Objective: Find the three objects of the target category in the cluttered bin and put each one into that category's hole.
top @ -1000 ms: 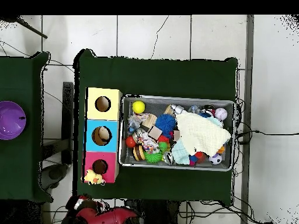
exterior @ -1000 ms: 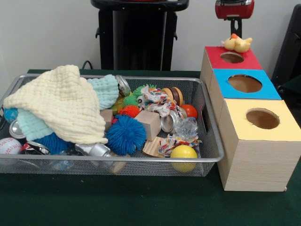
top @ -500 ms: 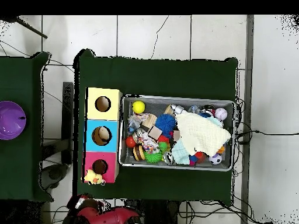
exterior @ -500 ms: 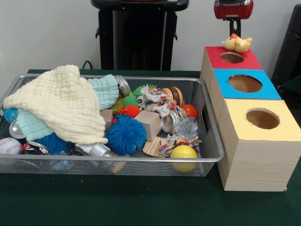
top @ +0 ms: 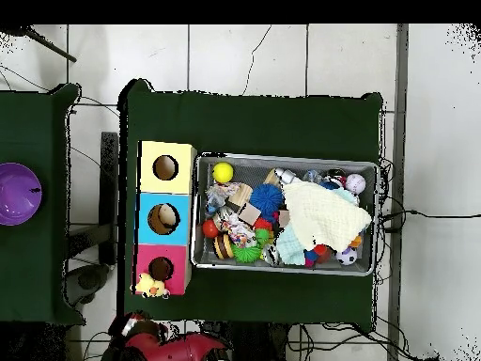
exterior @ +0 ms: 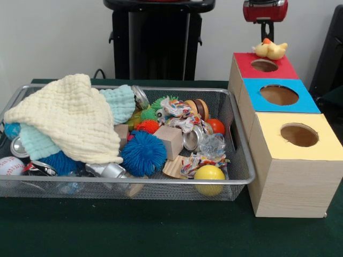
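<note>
A silver wire-mesh bin [exterior: 238,179] sits on a dark green cloth-covered surface [exterior: 161,233], packed with toys; a pale yellow waffle-weave cloth [exterior: 69,118] is draped over its left half in the front view, with a light blue cloth [exterior: 120,101] beside and beneath it; a spiky blue rubber ball [exterior: 143,153] lies near the middle, touching a plain wooden block [exterior: 170,140]; a smooth yellow ball [exterior: 209,177] rests against the bin's front wall, and a small orange ball [exterior: 216,126] lies further back; a white baseball [exterior: 10,166] shows at the left end; a multicoloured knotted rope toy [exterior: 179,115] lies on top of the pile.

Just beside the bin stands a row of three wooden boxes, each with a round hole in its top: a yellow-topped box [exterior: 321,147], a blue-topped box [exterior: 252,88] and a red-topped box [exterior: 244,60]; a yellow rubber duck [exterior: 270,50] sits on the far edge of the red-topped box, next to its hole.

The red and black end effector [exterior: 267,16] hangs above the duck, apart from it; whether it is spread or closed cannot be told.
</note>
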Action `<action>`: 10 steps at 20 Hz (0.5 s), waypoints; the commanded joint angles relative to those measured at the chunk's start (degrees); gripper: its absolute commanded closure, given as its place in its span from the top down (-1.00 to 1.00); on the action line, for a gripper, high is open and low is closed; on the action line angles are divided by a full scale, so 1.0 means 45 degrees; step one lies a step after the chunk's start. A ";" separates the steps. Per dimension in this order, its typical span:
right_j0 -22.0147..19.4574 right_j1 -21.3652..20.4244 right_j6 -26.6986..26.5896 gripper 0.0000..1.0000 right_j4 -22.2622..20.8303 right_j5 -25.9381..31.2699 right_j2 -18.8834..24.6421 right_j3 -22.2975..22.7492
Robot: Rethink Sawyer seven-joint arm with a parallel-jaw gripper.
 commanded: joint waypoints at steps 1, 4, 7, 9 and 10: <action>-0.0340 0.0047 0.1233 -1.00 0.0326 0.0390 0.0712 -0.1681; -0.0423 0.0039 0.1511 -1.00 0.0483 0.0251 0.0786 -0.1599; -0.0538 0.0087 0.1795 -1.00 0.0581 0.0014 0.0899 -0.1505; -0.0650 0.0119 0.1951 -1.00 0.0594 -0.0149 0.0990 -0.1422; -0.0713 0.0135 0.2017 -1.00 0.0594 -0.0222 0.1039 -0.1389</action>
